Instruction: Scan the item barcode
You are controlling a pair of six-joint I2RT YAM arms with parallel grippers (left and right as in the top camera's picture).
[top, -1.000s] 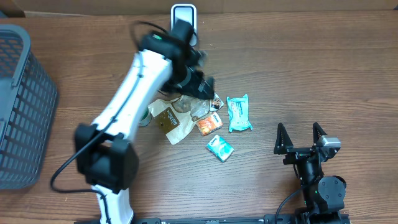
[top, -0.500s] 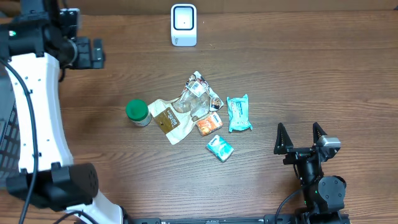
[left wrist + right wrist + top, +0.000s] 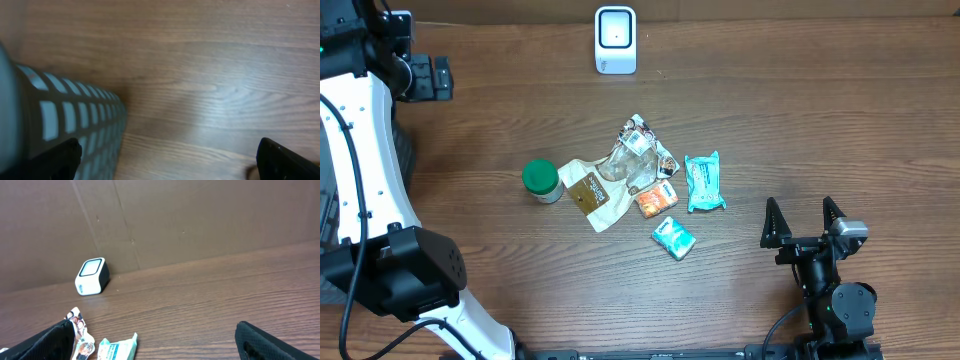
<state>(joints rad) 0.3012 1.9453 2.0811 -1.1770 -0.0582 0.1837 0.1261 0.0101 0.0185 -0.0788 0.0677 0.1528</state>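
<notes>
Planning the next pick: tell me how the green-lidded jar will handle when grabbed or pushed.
The jar looks rigid, probably holding shape when squeezed. Seen from above it is round, so it may roll if tipped. A push could also shove the tan packet beside it.

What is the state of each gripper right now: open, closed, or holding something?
Left gripper: open, holding nothing.
Right gripper: open, holding nothing.
</notes>
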